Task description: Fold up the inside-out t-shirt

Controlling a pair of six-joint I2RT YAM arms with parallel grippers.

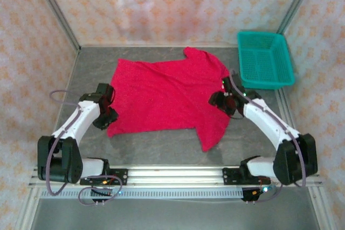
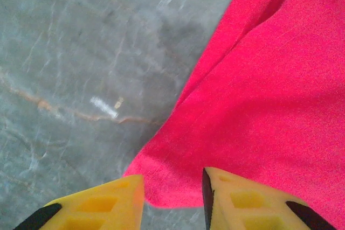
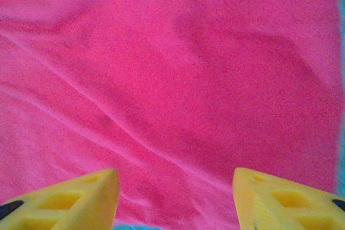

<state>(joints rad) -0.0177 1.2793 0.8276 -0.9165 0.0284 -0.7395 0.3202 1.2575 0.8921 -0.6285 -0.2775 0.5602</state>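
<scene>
Now: t-shirt [image 1: 167, 95] flat, centre of tabletop [image 1: 161, 152]; left pincer [image 2: 173, 179] part-open, empty, straddling its near-left corner; right pincer [image 3: 175, 179] part-open, empty, over its right side.

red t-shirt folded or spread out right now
Spread out: the red t-shirt lies open and mostly flat across the grey table, a sleeve sticking out toward the near edge, no half laid over another.

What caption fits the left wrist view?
Left gripper, jaws apart, above an edge of the crimson t-shirt on the grey table.
</scene>
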